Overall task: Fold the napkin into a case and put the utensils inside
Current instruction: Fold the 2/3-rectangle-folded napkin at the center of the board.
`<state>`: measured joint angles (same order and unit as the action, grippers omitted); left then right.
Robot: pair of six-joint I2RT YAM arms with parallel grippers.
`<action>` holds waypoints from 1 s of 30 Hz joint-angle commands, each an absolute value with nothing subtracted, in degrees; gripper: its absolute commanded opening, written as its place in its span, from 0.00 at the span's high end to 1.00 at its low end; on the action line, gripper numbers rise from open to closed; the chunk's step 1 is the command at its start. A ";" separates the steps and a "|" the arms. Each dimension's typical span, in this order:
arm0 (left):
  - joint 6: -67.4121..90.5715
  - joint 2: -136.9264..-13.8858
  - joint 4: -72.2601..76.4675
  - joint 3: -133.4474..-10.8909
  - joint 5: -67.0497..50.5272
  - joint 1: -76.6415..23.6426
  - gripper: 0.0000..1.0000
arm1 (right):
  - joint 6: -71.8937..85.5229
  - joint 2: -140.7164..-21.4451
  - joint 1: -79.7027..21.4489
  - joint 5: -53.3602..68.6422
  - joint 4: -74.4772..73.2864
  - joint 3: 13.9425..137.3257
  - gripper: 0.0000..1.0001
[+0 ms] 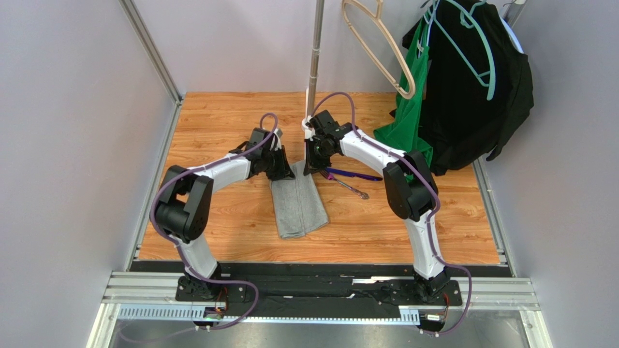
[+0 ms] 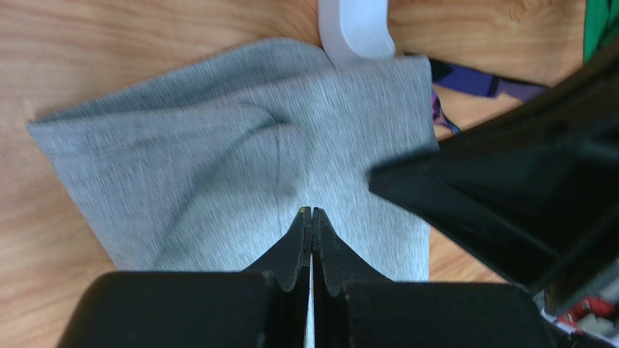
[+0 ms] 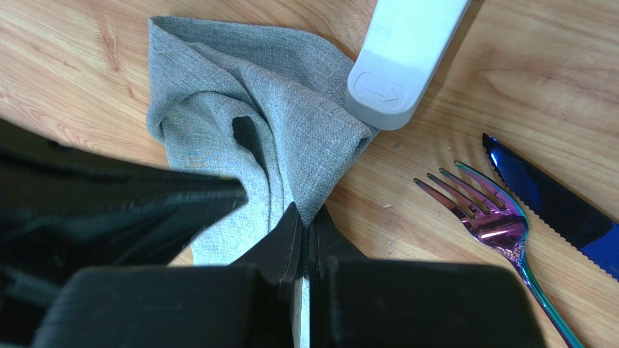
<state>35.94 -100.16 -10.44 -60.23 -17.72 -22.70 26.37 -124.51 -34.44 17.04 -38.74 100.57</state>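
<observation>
The grey napkin [image 1: 299, 206] lies folded into a long strip in the middle of the wooden table, its far end between my two grippers. My left gripper [image 2: 312, 212] is shut, with its tips empty just over the napkin [image 2: 218, 167] near that end. My right gripper [image 3: 309, 217] is shut on the napkin's [image 3: 290, 109] right corner and lifts it into a peak. In the top view the left gripper [image 1: 283, 172] and right gripper [image 1: 313, 168] stand close together. The utensils lie just right of the cloth: a dark purple knife [image 3: 552, 203] and an iridescent fork [image 3: 487, 217].
A white plastic foot [image 3: 403, 58] rests on the napkin's far edge below a metal pole [image 1: 315, 58]. A green garment [image 1: 410, 109] and a black garment [image 1: 472, 80] hang on hangers at the back right. Grey walls flank the table.
</observation>
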 commanded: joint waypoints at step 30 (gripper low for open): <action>34.63 -97.82 -13.88 -66.62 -18.82 -18.46 0.97 | 24.96 -125.16 -34.45 18.02 -38.14 103.62 1.00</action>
<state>34.37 -102.80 -13.54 -67.44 -19.46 -20.05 25.85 -124.53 -34.44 17.15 -38.74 100.60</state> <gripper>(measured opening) 0.139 0.018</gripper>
